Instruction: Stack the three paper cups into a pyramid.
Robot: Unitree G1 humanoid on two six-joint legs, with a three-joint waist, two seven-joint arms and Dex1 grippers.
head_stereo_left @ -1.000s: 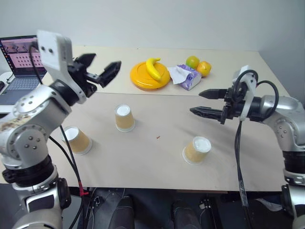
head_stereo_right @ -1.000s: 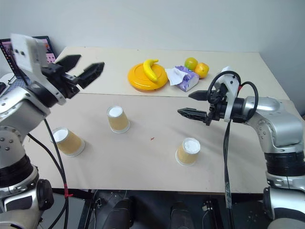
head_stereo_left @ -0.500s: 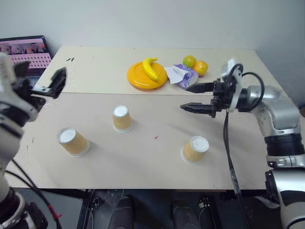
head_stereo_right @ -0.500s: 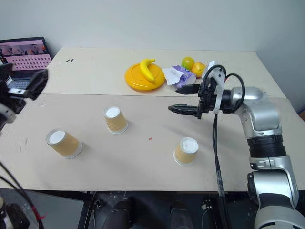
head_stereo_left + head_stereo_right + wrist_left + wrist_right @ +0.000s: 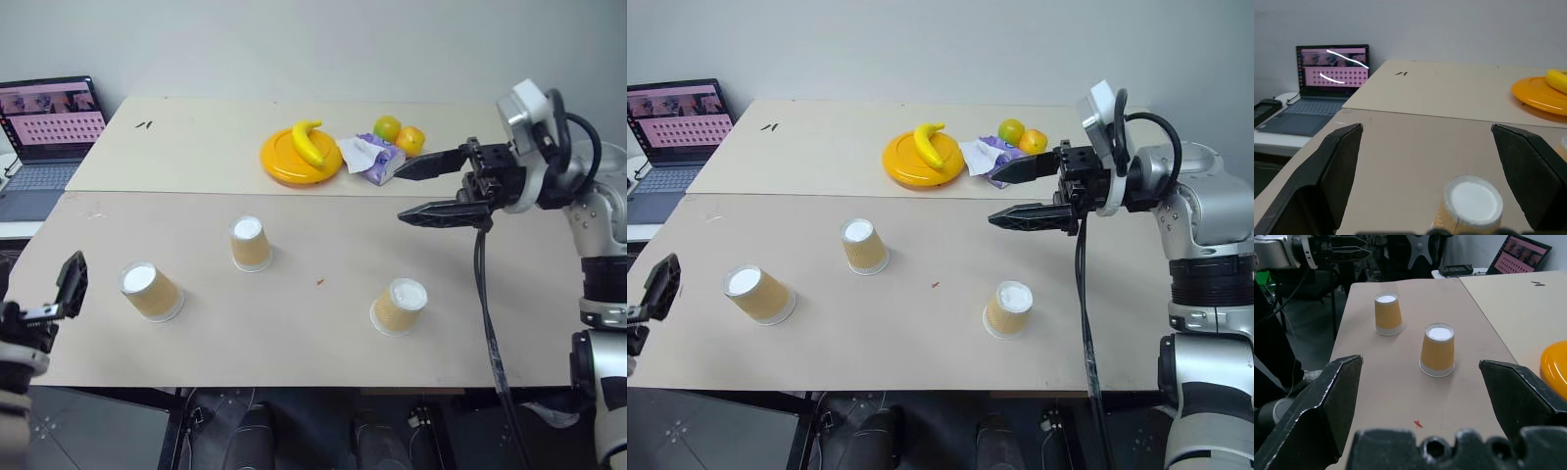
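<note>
Three paper cups stand upside down and apart on the near table: a left cup (image 5: 150,291), a middle cup (image 5: 251,243) and a right cup (image 5: 400,305). My left gripper (image 5: 61,294) hangs open off the table's left front edge, level with the left cup (image 5: 1469,205), which lies just ahead between its fingers (image 5: 1342,161). My right gripper (image 5: 400,196) is open and empty, held above the table behind the right cup and pointing left. The right wrist view looks over the middle cup (image 5: 1438,355) toward the left cup (image 5: 1388,313).
A yellow plate (image 5: 284,162) holding a banana (image 5: 310,139) sits on the far table, with a purple tissue pack (image 5: 377,159) and two oranges (image 5: 411,140) to its right. An open laptop (image 5: 49,122) stands on a side table at far left.
My left arm has dropped from high over the table back to its left front edge, still open. The right gripper has risen a little and turned, still open.
</note>
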